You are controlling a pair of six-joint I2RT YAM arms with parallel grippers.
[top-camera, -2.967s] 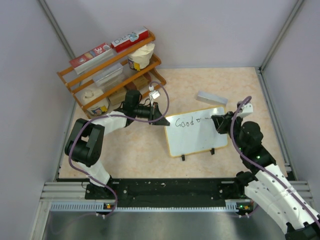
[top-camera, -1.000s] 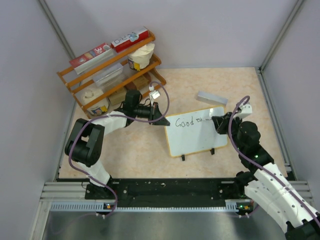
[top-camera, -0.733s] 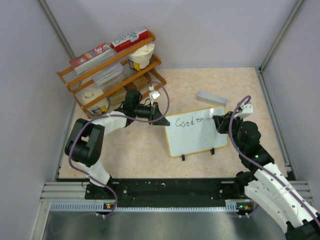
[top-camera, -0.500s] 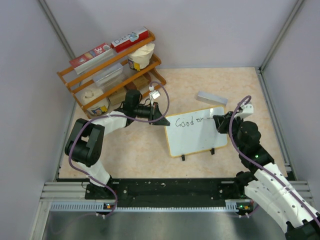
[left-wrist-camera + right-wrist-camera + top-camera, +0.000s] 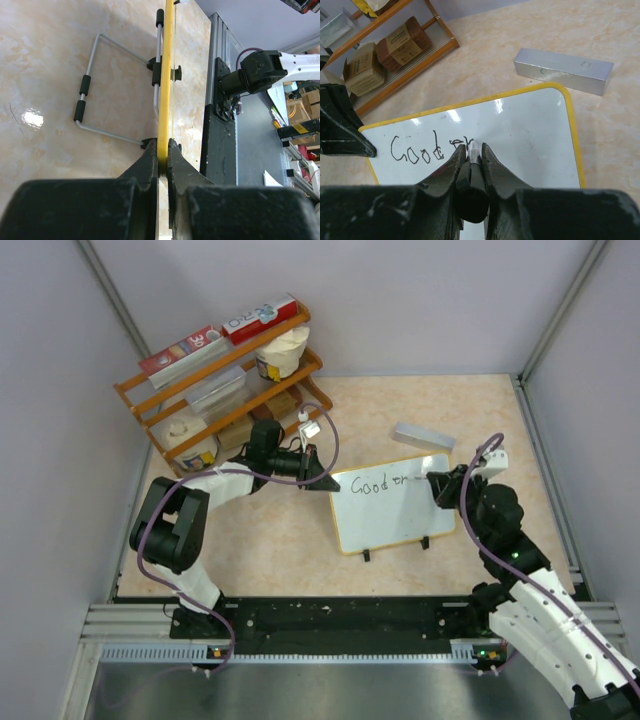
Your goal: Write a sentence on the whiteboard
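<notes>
Top view: high, behind arm bases, looking down. Wrist views: close along own fingers [image 5: 443, 179]; all share whiteboard [image 5: 395, 516].

One whiteboard [image 5: 395, 515] is here, with one grey block [image 5: 423, 435] behind it and one orange rack [image 5: 125, 392] beyond its left end. Two grippers are at it, the left gripper [image 5: 322, 478] and the right gripper [image 5: 437, 485], plus one marker [image 5: 472, 172].

White whiteboard [image 5: 395, 515], black lettering [image 5: 415, 152], beige marbled tabletop [image 5: 280, 540].
Its frame [image 5: 165, 75] reads bright yellow up close, tan from above; the block [image 5: 562, 70] is silvery grey, the rack [image 5: 420, 67] orange, the walls [image 5: 420, 300] pale lilac-grey, and the marker [image 5: 471, 172] black with what seems a clear tip.
</notes>
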